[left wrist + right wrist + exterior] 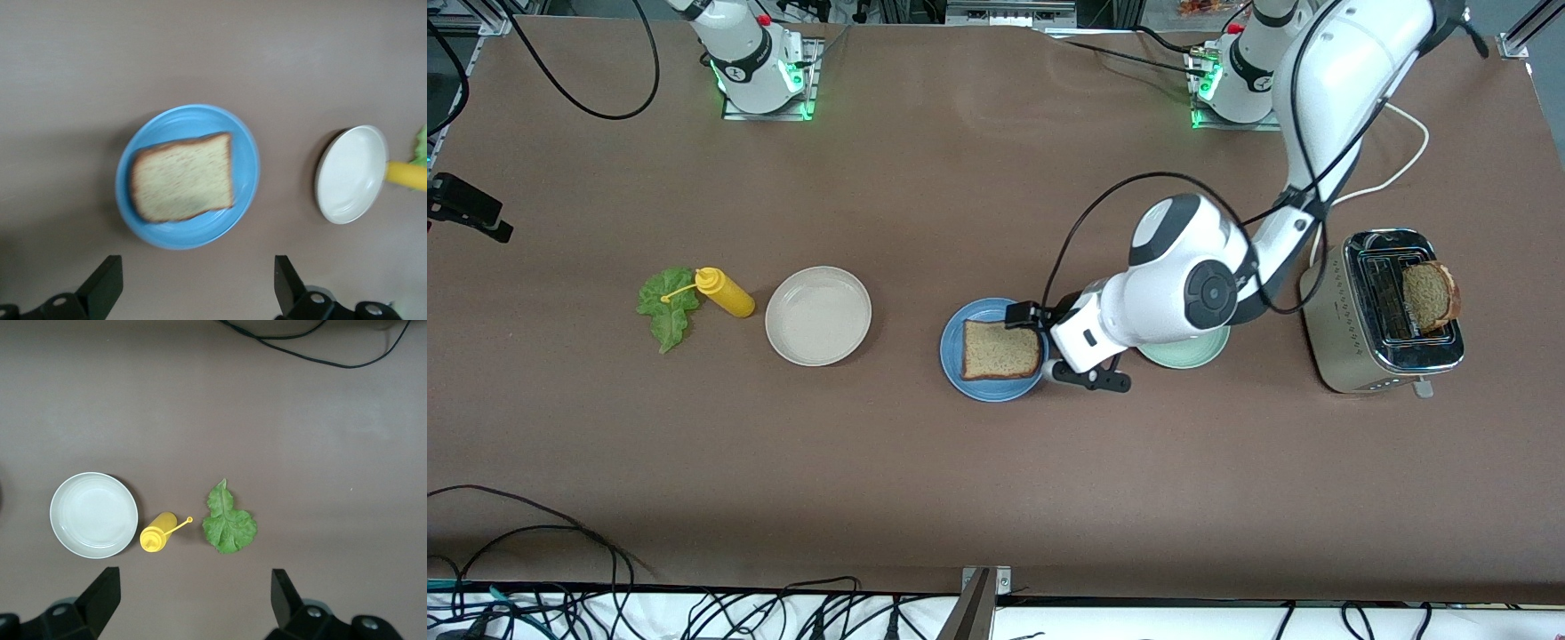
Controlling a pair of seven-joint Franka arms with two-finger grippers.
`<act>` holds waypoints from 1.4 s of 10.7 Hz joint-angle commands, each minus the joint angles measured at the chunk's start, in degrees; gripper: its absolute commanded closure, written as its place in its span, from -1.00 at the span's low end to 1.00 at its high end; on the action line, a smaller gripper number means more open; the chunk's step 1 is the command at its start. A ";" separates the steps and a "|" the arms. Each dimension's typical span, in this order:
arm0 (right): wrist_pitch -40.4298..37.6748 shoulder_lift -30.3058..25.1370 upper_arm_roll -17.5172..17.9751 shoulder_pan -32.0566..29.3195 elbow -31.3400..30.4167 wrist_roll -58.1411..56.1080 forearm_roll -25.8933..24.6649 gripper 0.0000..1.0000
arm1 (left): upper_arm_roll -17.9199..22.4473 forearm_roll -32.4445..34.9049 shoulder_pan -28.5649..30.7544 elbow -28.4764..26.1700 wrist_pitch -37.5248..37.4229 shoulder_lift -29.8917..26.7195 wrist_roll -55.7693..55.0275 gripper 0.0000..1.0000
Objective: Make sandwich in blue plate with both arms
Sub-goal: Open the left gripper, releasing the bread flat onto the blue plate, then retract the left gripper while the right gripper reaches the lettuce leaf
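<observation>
1. The left arm's black two-finger gripper (1047, 342) is seen over the edge of the round blue plate (953, 364), on the side toward the left arm's end of the table. Its fingers (101, 287) are spread wide and nothing is held between them.
2. One flat brown bread slice (1000, 349) with a darker crust is seen lying on the blue plate.
3. A pale green plate (1199, 350) is partly hidden under the left arm, beside the blue plate.
4. A shiny silver toaster (1383, 311) is placed toward the left arm's end of the table. A second brown bread slice (1430, 295) is seen sticking up from its slot.
5. The right arm's black gripper (193, 607) is held high over the table, above the lettuce. Its fingers (100, 597) are wide apart and empty.
6. A round beige-white plate (818, 316) is seen toward the right arm's end of the table, well apart from the blue plate.
7. A yellow squeeze bottle (726, 292) stands upright just beside the beige-white plate.
8. A ruffled green lettuce leaf (665, 307) is near the bottle's tip.
</observation>
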 commanded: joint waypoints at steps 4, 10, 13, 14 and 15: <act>-5.27 3.62 0.02 -0.20 -1.01 -6.30 -0.59 -1.00 | 6.82 13.71 0.32 -4.71 -19.88 -17.83 -0.13 -1.00; -4.31 14.16 -0.68 -8.27 -5.93 -15.97 3.08 -1.00 | 15.43 12.93 0.23 -4.88 -28.07 -26.19 11.46 -1.00; 0.24 23.55 -0.68 -13.89 -6.64 -26.57 11.26 -1.00 | 19.56 11.09 0.32 -5.32 -30.53 -29.53 19.28 -1.00; 3.14 26.89 -0.68 -15.30 -6.64 -30.71 13.71 -1.00 | 22.44 7.86 0.23 -5.24 -30.63 -30.58 22.00 -1.00; 6.21 29.80 -0.68 -16.10 -6.64 -33.89 15.91 -1.00 | 25.69 5.30 -0.03 -5.24 -30.80 -31.72 21.59 -1.00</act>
